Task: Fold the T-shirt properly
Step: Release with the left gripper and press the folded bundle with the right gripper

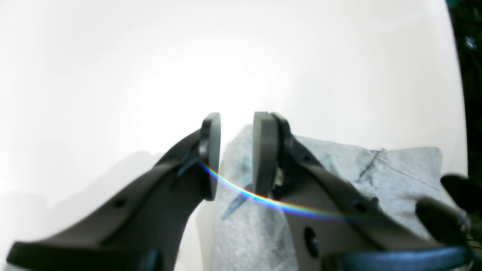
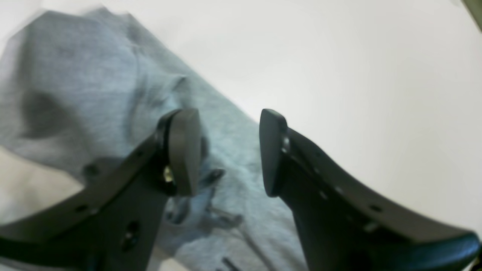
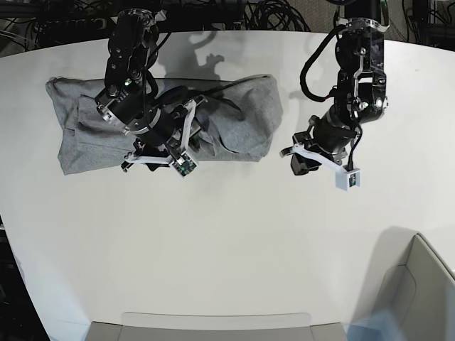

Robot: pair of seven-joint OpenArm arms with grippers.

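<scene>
The heather-grey T-shirt (image 3: pixel 234 117) lies partly folded and rumpled on the white table (image 3: pixel 227 234), at the back left in the base view, plain side up with no lettering showing. My right gripper (image 2: pixel 228 150) is open and empty, high above the shirt's (image 2: pixel 86 86) middle; in the base view it (image 3: pixel 146 147) sits over the cloth. My left gripper (image 1: pixel 235 150) is open by a narrow gap and empty, over bare table beside the shirt's (image 1: pixel 339 169) edge. In the base view it (image 3: pixel 304 160) is just right of the shirt.
A grey bin rim (image 3: pixel 213 323) lies along the front edge, and another grey container (image 3: pixel 419 284) stands at the front right corner. Black cables (image 3: pixel 270 14) run behind the table's far edge.
</scene>
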